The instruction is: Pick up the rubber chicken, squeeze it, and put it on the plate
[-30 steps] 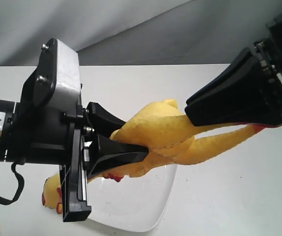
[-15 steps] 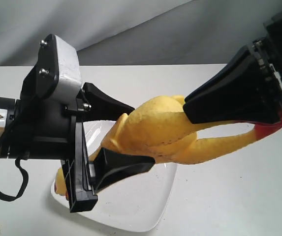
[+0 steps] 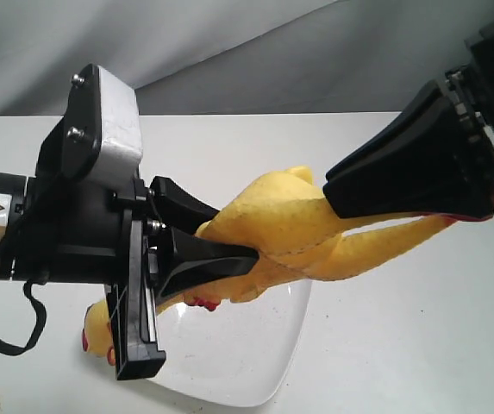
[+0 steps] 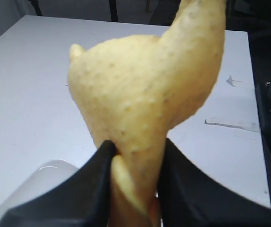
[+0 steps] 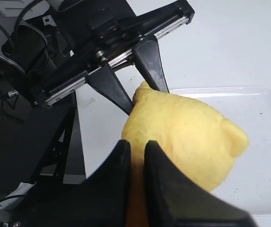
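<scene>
The yellow rubber chicken (image 3: 290, 226) hangs in the air above the white plate (image 3: 255, 366), held at both ends. My left gripper (image 3: 238, 235) is shut on its body near the neck, pinching it flat (image 4: 137, 146). The red-combed head (image 3: 96, 329) droops below that gripper, beside the plate's left corner. My right gripper (image 3: 337, 194) is shut on the leg end (image 5: 136, 146); the yellow legs and a bit of red foot (image 3: 453, 217) trail under it. In the left wrist view the plump textured body (image 4: 144, 85) fills the middle. The plate (image 5: 263, 142) lies under the body.
The white table (image 3: 402, 345) spreads around the plate, with a grey cloth backdrop (image 3: 229, 43) behind. In the right wrist view the table's edge drops to dark stands and cables (image 5: 26, 71). Tape marks (image 4: 230, 124) lie on the table.
Half a second ago the left gripper's fingers stood apart around the rounded body. They have closed again and squash it. The right gripper has held still.
</scene>
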{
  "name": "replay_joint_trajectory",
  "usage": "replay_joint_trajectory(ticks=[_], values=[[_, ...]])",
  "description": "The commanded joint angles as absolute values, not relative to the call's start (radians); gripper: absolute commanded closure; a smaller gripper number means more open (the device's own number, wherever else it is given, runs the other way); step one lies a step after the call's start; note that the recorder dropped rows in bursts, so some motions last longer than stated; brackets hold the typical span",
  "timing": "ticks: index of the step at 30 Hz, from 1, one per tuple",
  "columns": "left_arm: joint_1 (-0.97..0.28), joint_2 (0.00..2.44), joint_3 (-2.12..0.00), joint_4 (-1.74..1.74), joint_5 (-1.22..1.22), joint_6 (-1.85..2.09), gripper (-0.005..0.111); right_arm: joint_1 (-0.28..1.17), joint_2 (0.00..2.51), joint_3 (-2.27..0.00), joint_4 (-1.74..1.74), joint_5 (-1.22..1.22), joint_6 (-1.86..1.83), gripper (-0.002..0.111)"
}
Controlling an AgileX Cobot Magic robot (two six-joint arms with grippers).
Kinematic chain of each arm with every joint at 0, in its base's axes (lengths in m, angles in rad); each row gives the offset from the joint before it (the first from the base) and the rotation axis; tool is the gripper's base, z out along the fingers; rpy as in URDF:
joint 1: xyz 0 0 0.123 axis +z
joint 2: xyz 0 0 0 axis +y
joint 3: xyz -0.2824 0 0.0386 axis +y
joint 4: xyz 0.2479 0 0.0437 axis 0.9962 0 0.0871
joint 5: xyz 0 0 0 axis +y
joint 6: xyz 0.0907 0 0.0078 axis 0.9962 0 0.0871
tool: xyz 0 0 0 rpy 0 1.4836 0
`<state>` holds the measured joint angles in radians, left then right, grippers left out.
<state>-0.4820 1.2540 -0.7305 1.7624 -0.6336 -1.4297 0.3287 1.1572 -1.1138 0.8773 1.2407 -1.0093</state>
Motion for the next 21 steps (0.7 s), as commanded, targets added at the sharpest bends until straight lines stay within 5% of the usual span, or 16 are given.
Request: replay_joint_trajectory(ticks=[1,6,21], values=[[-0.487,1.244,-0.738,1.744,-0.662,-1.385,0.079,0.33,1.156,-1.114,0.901,1.221,-1.016,0.108],[-0.487,1.244,-0.738,1.744,-0.644,-1.446,0.004,0.33,1.156,-1.114,0.901,1.209,-1.016,0.108],[-0.487,0.892,-0.738,1.742,-0.303,-1.64,0.004,0.33,1.156,-0.872,1.093,0.652,-1.444,0.108]])
